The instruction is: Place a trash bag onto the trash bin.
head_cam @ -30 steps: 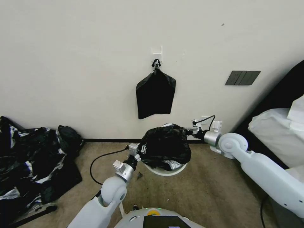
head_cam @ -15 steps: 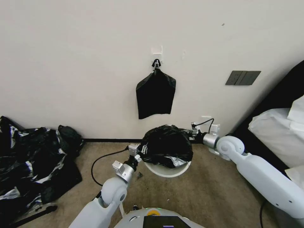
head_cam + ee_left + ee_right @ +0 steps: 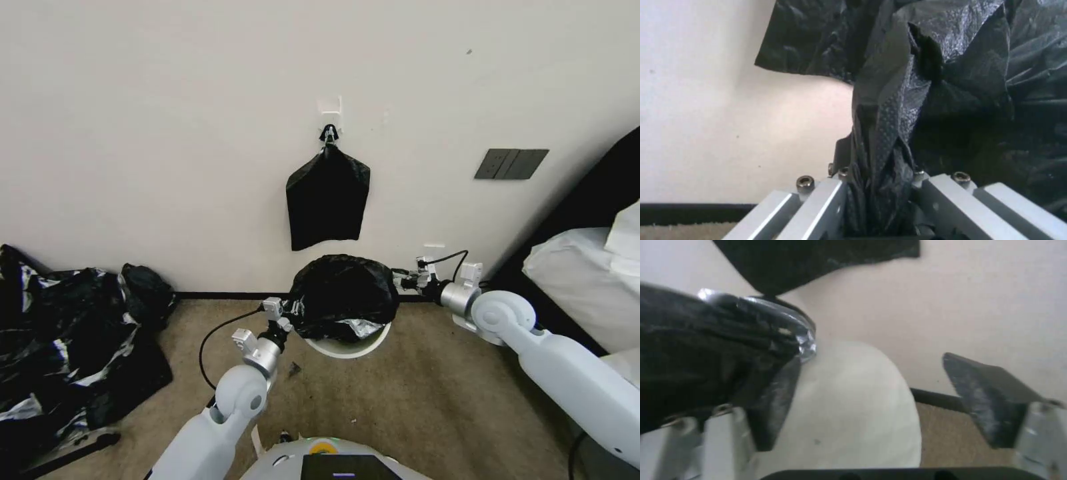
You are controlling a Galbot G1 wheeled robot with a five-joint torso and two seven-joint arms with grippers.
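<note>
Since a moment ago the trash bag (image 3: 343,293) has slid a little toward the wall and to the left, and more of the bin's near rim shows under it now; the right arm has also pulled back to the right, away from the bag. The trash bag sits as a puffy black lump on top of the trash bin (image 3: 347,348), which stands on the carpet by the wall. The bag covers the far and left parts of the bin's mouth, but the near edge is bare (a shiny silver fold hangs just inside there). The left gripper (image 3: 288,311) is at the bag's left side, and in the left wrist view its fingers are pinched tight on a bunch of the black plastic (image 3: 882,186). The right gripper (image 3: 400,277) is just beside the bag's right edge, and in the right wrist view its dark fingers (image 3: 985,400) are spread wide with nothing between them; the bin's white wall (image 3: 853,413) shows in the gap. So the bag lies between the two grippers, stretched left to right. I think the right gripper is nearer the loose side, and that side needs to go down over the rim.
</note>
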